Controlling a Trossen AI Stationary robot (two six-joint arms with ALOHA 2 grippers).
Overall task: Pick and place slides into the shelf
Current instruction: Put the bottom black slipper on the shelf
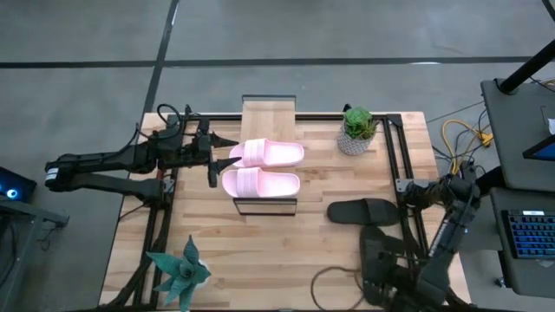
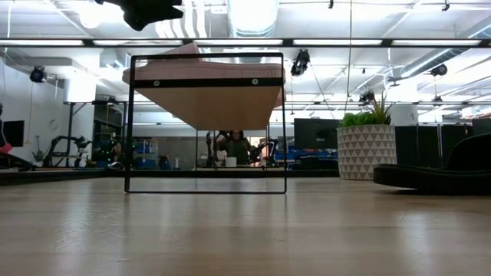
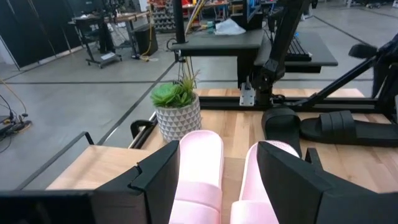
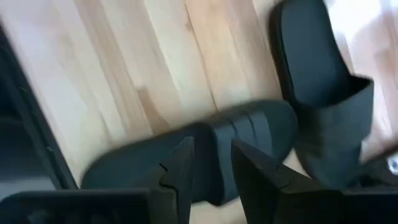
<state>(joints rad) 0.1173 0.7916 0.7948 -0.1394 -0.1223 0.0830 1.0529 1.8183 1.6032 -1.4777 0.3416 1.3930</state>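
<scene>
Two light pink slides (image 1: 264, 167) lie side by side, soles down, on the light wood top of the shelf (image 1: 269, 111), a black-framed rack standing on the table. My left gripper (image 1: 221, 162) is open at their toe ends, level with the shelf top. In the left wrist view its fingers (image 3: 158, 180) stand in front of the pair (image 3: 202, 168). Two black slides lie on the table's right side, one (image 1: 364, 211) in the open and one (image 4: 193, 149) under my right gripper (image 4: 211, 155). That gripper is open with a narrow gap and points down over the slide. My left gripper stands with its fingers by the pink slides' toe ends (image 3: 186, 186); I cannot tell whether the fingers touch the slides. My right gripper touches nothing that shows.
A potted green plant in a patterned pot (image 1: 356, 130) stands at the far right of the table, beyond the shelf. A teal star-shaped plant (image 1: 180, 270) sits near the front left corner. Black frame rails (image 1: 397, 156) run along the table's sides. Bare wood lies between shelf and black slides.
</scene>
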